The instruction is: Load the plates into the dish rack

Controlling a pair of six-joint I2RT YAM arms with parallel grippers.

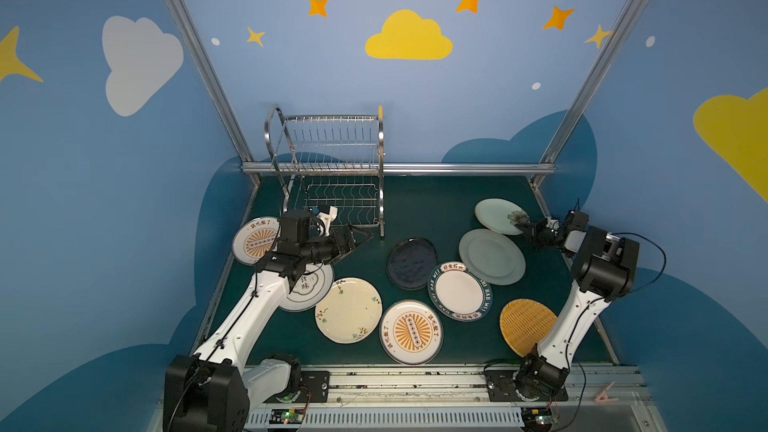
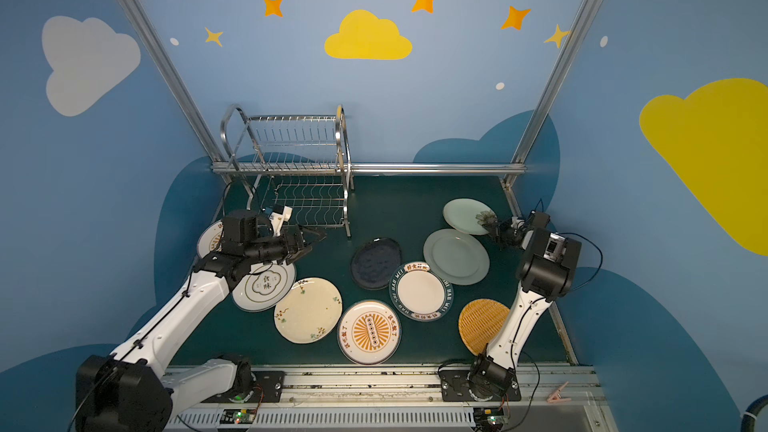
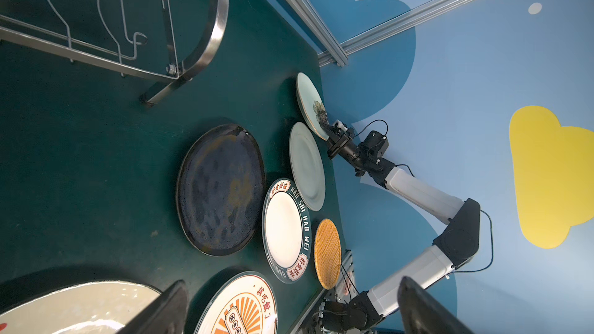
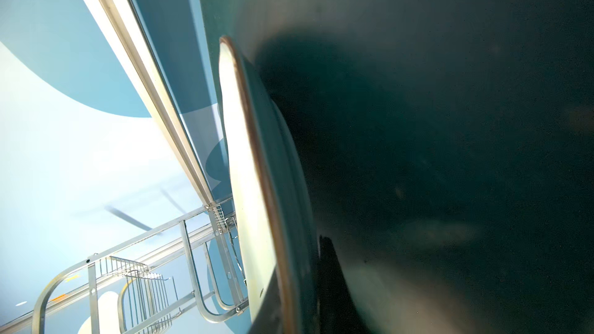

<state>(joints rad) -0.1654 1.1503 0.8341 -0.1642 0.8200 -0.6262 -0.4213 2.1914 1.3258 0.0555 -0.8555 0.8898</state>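
A dark green table (image 1: 436,209) fills the floor of a blue booth painted with clouds and stars. At its far left corner stands the dish rack (image 1: 332,168), a shiny two-tier wire frame. Neither tier holds a plate, so the loading looks barely begun. Nine plates lie spread flat across the near and right side of the table, some overlapping, probably so that each rim can be reached. Among them are a black plate (image 1: 411,263) near the middle, a teal-rimmed plate (image 1: 459,290) and a yellow woven-look plate (image 1: 525,326). At the far right is the far pale green plate (image 1: 496,216), and the right pincer (image 1: 521,226) is clamped on its near rim, likely to stand it on edge for a rack slot. The left pincer (image 1: 359,239) hangs just in front of the rack's foot with its jaws wide apart and empty, perhaps waiting to receive. Both top views flatten that green plate; the left wrist view shows it (image 3: 310,104) tipped up off the table. The right wrist view alone shows its brown-edged rim (image 4: 257,155) edge-on, with the rack (image 4: 135,281) far beyond.
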